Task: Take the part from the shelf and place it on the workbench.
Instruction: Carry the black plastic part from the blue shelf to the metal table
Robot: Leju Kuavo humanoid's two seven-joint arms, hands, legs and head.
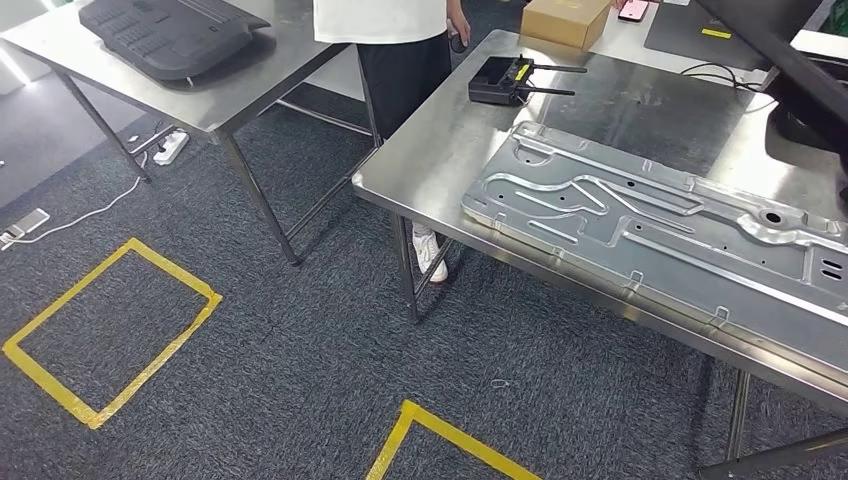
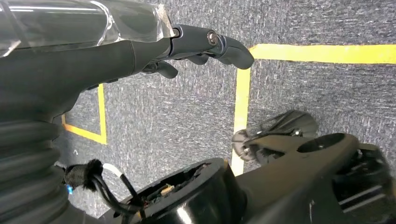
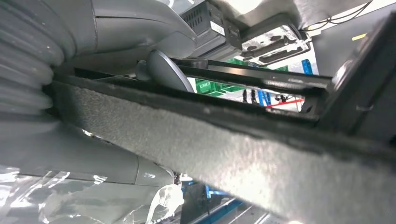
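Black flat part (image 3: pixel 224 154) clamped in right hand (image 3: pixel 93 93), long axis slanting over right surface (image 1: pixel 450 150); left hand (image 2: pixel 196 46) empty, fingers apart, hanging floorward.

My left hand (image 2: pixel 140 53) is dark grey with a round silver screw near one fingertip, clear plastic wrap above it and a black ribbed cover behind. My right hand (image 3: pixel 121 42) shows a lighter grey shell, ribbed cover and crinkled clear wrap.
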